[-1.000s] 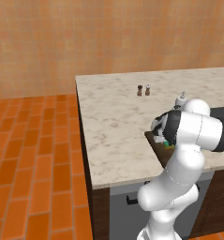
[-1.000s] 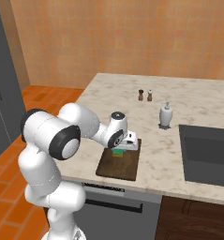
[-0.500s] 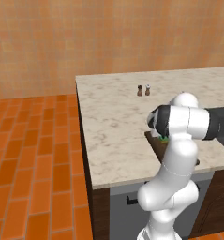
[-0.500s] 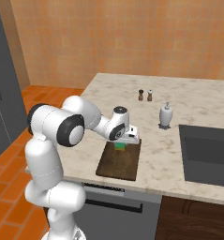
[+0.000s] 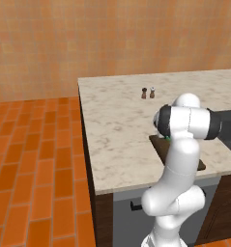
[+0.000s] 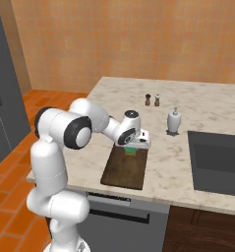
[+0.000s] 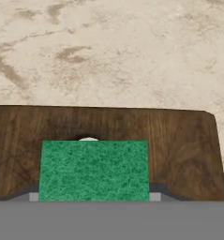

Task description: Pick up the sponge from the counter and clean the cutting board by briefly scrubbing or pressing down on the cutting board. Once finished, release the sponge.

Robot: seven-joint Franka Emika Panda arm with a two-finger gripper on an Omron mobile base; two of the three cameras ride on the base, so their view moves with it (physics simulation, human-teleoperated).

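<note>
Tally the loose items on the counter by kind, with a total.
Sponge: 1
Cutting board: 1
Shakers: 2
Soap dispenser: 1
Total: 5

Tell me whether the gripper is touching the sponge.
Touching. In the hand view the sponge sits clamped between the gripper fingertips, over the cutting board. The right base view shows the sponge directly under the hand too.
</note>
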